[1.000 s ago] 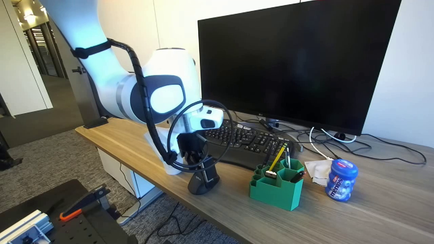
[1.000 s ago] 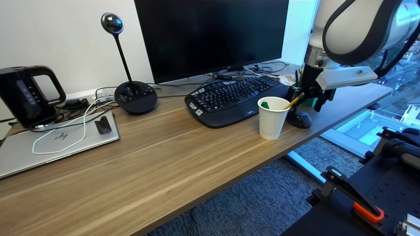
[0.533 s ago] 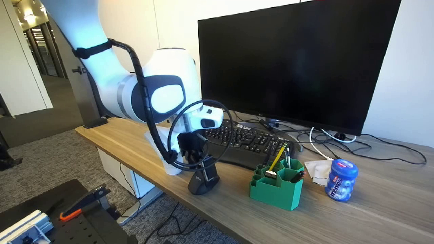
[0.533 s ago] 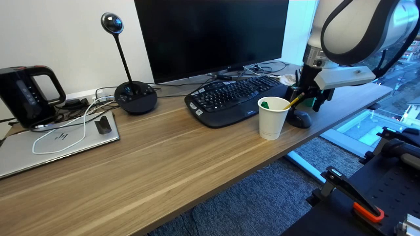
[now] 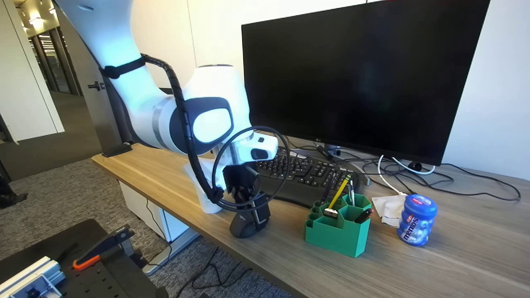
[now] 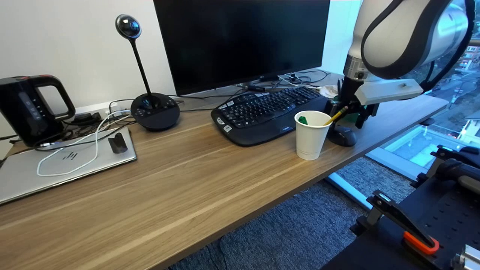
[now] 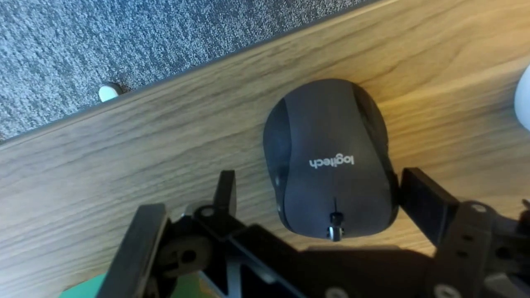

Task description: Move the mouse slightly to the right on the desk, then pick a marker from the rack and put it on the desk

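straddling one mouse: one gripper, two jaws apart; one rack nearby

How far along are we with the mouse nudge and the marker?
Done: the reach, it seems; the open pincer straddles the mouse. In hand: likely the nudge. One of the fingers sits right at the mouse's side, perhaps touching; the other stands apart. I can't tell whether the mouse is far enough right. Left: the marker step; a dark marker leans in the green rack, not yet picked.
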Controlling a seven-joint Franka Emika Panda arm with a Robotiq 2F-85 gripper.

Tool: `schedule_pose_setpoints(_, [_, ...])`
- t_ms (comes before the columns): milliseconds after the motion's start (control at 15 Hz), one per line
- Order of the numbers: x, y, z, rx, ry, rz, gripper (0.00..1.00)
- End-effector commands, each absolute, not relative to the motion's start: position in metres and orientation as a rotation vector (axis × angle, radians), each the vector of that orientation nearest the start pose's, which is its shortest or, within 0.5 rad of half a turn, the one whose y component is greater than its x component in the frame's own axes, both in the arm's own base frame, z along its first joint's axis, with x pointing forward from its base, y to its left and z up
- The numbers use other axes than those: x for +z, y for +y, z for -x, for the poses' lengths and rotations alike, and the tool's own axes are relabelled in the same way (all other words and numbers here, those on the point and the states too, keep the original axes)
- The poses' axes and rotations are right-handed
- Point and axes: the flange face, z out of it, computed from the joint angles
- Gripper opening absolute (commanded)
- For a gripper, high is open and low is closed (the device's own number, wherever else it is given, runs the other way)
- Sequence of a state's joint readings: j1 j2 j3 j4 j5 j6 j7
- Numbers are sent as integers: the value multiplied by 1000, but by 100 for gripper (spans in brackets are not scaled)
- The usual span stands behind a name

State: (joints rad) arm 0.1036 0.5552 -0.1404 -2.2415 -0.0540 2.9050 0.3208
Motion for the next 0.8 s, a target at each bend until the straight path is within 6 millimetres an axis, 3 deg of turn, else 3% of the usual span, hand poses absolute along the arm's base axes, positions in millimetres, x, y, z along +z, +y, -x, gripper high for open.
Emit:
schedule_pose_setpoints(0, [122,-18,-552,-223,478,3172,100])
schedule_pose_setpoints(733, [111,-17,-555,-192,483,3181,100])
